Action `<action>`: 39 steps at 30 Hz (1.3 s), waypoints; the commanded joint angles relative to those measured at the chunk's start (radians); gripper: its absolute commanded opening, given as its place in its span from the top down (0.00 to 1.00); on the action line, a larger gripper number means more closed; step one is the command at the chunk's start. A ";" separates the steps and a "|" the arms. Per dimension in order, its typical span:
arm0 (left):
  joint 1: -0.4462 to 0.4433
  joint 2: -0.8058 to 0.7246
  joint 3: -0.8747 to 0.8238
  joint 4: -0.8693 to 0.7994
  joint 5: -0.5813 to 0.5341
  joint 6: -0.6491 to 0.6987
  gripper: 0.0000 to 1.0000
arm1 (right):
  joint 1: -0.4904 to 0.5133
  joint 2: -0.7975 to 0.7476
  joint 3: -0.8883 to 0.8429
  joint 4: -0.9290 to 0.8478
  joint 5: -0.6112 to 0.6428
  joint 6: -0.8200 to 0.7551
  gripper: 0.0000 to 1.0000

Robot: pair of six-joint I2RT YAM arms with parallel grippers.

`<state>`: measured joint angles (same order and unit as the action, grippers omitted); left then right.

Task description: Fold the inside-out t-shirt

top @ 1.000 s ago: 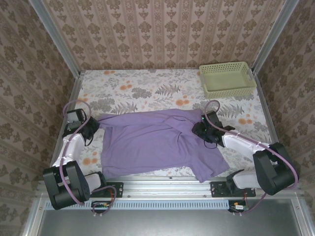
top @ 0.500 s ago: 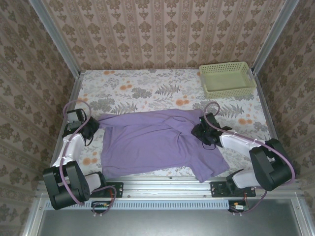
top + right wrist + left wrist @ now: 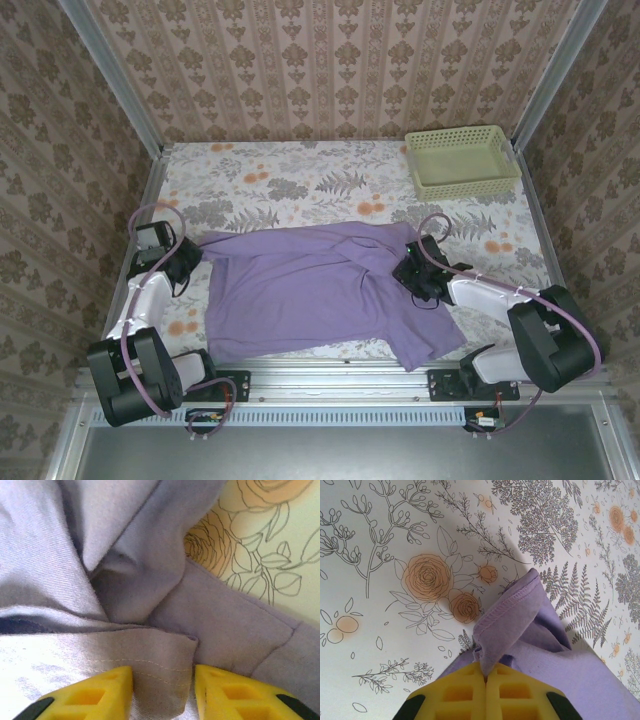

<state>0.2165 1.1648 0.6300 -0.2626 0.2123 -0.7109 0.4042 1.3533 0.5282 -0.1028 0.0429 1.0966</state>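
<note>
The floral-covered table [image 3: 300, 165] carries the inside-out t-shirt [image 3: 300, 290], spread rumpled across its near middle between the two arms. The pale green basket [image 3: 463, 160] sits at the far right corner, well apart from the shirt. The left end effector [image 3: 485, 672] is pinched tight on a stitched edge of the shirt. The right end effector [image 3: 163, 680] has its fingers narrowly apart around a hemmed fold; I cannot tell whether they actually grip it.

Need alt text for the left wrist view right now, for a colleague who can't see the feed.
The left gripper, yellow and at the bottom edge, is shut on a stitched hem of the lavender t-shirt, which stands up from it as a folded peak. Around it lies the white tablecloth printed with orange roses and grey ferns.
</note>
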 commanded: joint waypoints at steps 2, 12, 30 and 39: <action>-0.006 -0.015 0.026 -0.021 0.001 0.009 1.00 | 0.005 0.010 0.024 -0.016 0.085 -0.041 0.71; -0.007 -0.011 0.037 -0.026 0.003 0.012 1.00 | 0.005 0.024 0.109 -0.066 0.130 -0.141 0.89; -0.010 0.168 0.345 -0.090 0.015 0.048 1.00 | -0.051 0.031 0.734 -0.110 0.315 -0.794 1.00; -0.007 0.069 0.535 -0.173 0.128 0.123 1.00 | -0.067 -0.005 1.051 -0.087 0.313 -0.984 1.00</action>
<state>0.2092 1.3109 1.0863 -0.3885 0.2764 -0.6495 0.3428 1.4212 1.5028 -0.2070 0.3202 0.2283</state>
